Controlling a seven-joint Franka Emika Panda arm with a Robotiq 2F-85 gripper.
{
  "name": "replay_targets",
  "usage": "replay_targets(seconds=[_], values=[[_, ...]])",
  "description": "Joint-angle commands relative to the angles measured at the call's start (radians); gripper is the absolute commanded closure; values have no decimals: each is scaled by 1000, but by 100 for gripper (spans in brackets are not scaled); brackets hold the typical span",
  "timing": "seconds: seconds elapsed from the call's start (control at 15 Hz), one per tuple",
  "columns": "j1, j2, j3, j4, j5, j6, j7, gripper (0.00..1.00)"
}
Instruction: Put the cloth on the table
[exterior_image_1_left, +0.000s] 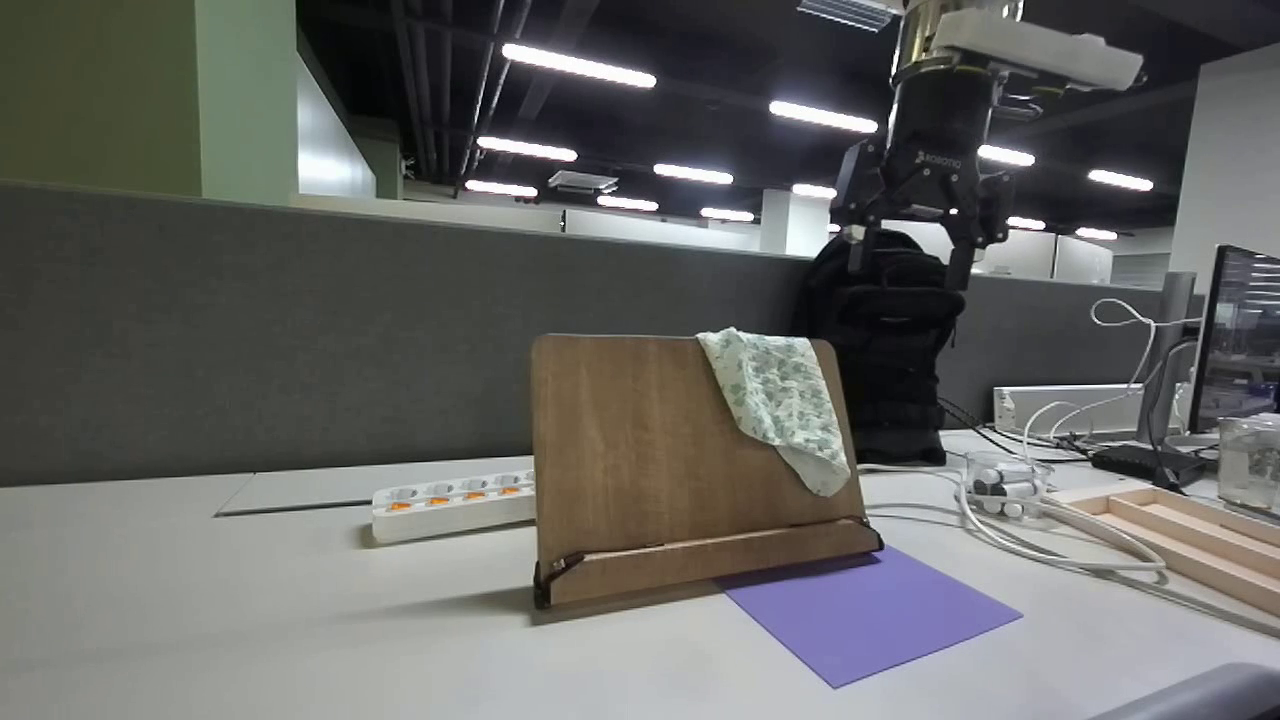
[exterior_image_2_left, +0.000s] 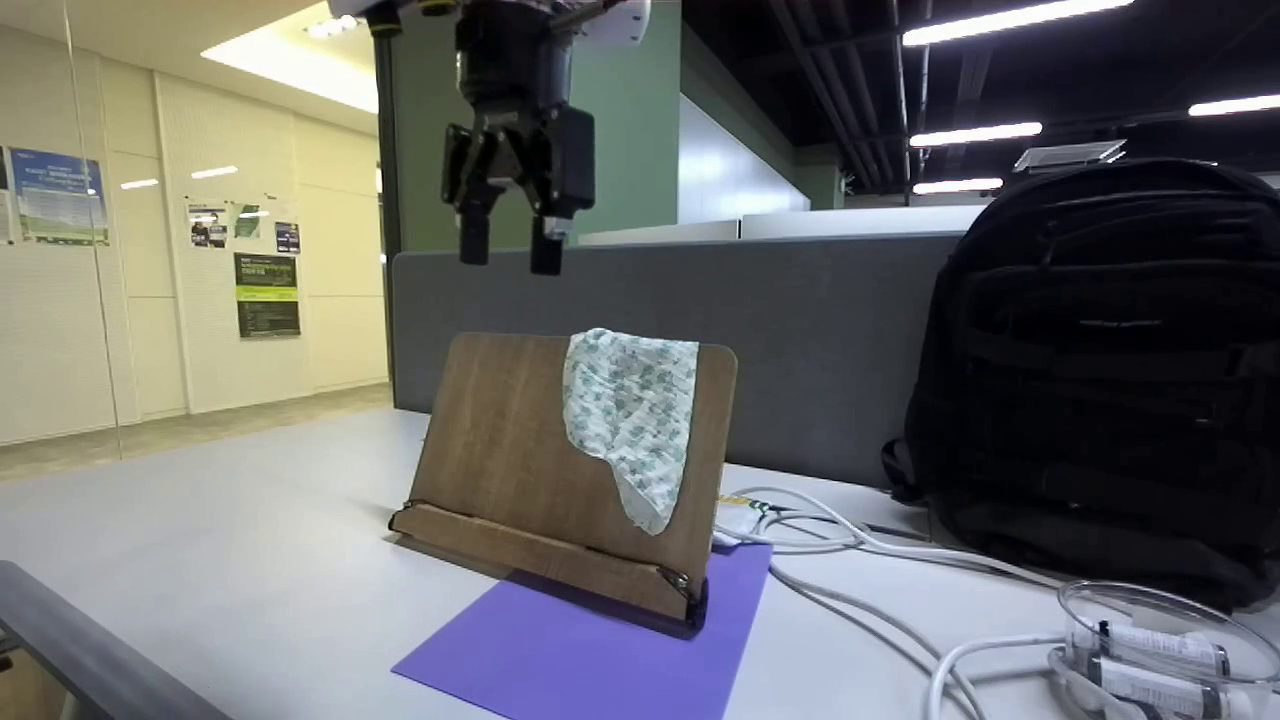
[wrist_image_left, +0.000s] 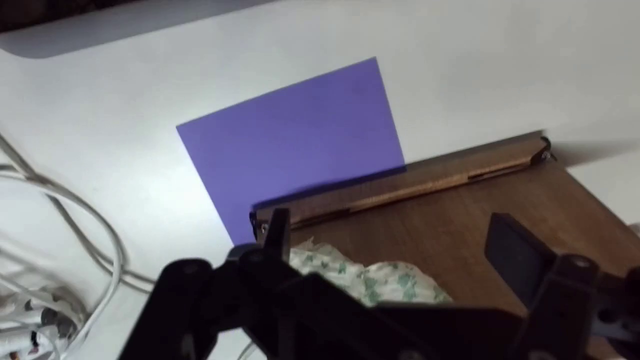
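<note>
The cream-white cloth with a pale green pattern (exterior_image_1_left: 785, 400) hangs over the top edge of the upright brown wooden board (exterior_image_1_left: 640, 450). In both exterior views it drapes down the board's front near one top corner (exterior_image_2_left: 635, 410). Its lower part shows in the wrist view (wrist_image_left: 400, 282), partly hidden by the gripper. The board stands on the light grey-white table (exterior_image_1_left: 300, 620). My gripper (exterior_image_1_left: 908, 265) is open and empty, above the board and apart from the cloth. It also shows in an exterior view (exterior_image_2_left: 510, 252) and, with fingers wide apart, in the wrist view (wrist_image_left: 395, 237).
A flat purple sheet (exterior_image_2_left: 600, 660) lies partly under the board. A white power strip (exterior_image_1_left: 450, 510) is behind the board. A black backpack (exterior_image_2_left: 1110, 380) stands by the grey partition (exterior_image_1_left: 300, 340). White cables, a clear dish with vials (exterior_image_2_left: 1160, 660) and a wooden tray (exterior_image_1_left: 1180, 540) lie nearby.
</note>
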Motion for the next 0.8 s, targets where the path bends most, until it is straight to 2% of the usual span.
replay_targets(seconds=[0.0, 0.27, 0.73], values=[[-7, 113, 38, 59, -26, 173, 63, 0], [3, 212, 86, 116, -72, 298, 108, 0], [27, 355, 140, 248, -202, 330, 188, 0]])
